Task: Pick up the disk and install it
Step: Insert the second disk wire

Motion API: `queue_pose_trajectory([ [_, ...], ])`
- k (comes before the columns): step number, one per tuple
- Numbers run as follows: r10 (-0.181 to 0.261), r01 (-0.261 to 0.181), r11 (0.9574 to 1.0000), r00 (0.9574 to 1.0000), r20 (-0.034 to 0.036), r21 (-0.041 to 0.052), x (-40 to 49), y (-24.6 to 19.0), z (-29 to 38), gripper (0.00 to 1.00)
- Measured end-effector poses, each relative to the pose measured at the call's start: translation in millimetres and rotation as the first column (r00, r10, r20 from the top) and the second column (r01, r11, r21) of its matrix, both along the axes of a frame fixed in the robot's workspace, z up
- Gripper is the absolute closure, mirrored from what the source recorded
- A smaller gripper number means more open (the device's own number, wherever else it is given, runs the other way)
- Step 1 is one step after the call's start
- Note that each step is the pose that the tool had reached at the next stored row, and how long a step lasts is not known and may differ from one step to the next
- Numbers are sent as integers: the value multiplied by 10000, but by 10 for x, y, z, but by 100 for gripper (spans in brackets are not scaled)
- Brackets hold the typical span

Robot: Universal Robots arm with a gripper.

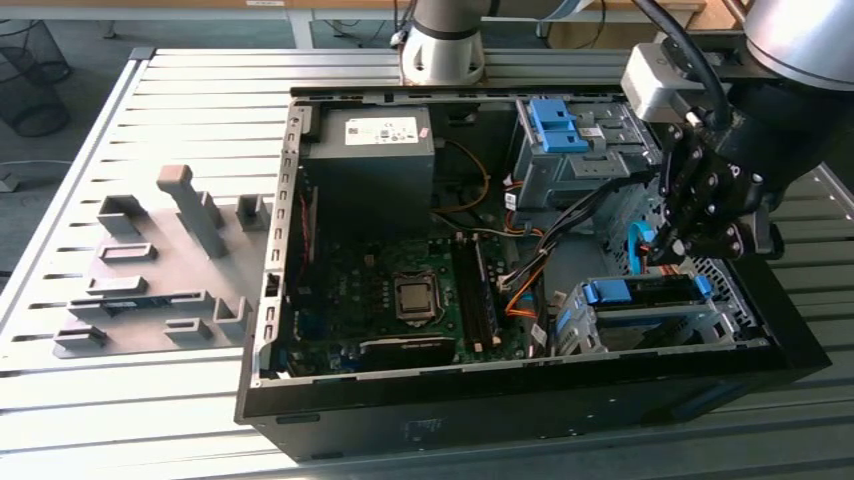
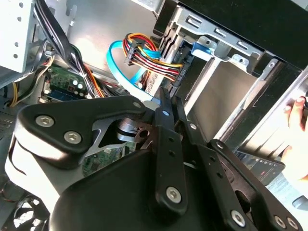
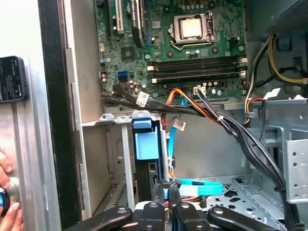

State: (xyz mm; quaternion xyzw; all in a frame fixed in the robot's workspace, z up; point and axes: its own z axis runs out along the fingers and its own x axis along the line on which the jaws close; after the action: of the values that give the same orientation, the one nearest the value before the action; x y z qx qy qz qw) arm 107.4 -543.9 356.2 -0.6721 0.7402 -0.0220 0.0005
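Claw [image 3: 166, 192] hangs inside the computer case [image 1: 400, 420], fingers nearly together, gripping nothing. Disk [image 3: 144, 144] sits upright in its metal cage [image 3: 115, 125] just beyond, blue handle up. Judgement: centre squarely over the handle, clear of the nearby blue cable [image 3: 197, 186].

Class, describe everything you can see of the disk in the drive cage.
The disk sits slotted on edge in the grey metal cage inside the open case. Its blue plastic handle faces outward, and a dark strip of its body shows behind that. The shut claw hangs close beside it; whether they touch cannot be told.
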Motion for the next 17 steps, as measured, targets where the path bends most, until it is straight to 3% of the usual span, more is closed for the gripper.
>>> queue_pose_trajectory([
  [5,-111,111,9999,9999,-26,55,6,-2,-24,84],
  [10,-125,126,9999,9995,-273,58,39,-13,-48,84],
  [14,-130,132,9999,9993,-359,56,79,-31,-57,84],
  [17,-144,147,9999,9992,-382,73,86,-61,-75,84],
])
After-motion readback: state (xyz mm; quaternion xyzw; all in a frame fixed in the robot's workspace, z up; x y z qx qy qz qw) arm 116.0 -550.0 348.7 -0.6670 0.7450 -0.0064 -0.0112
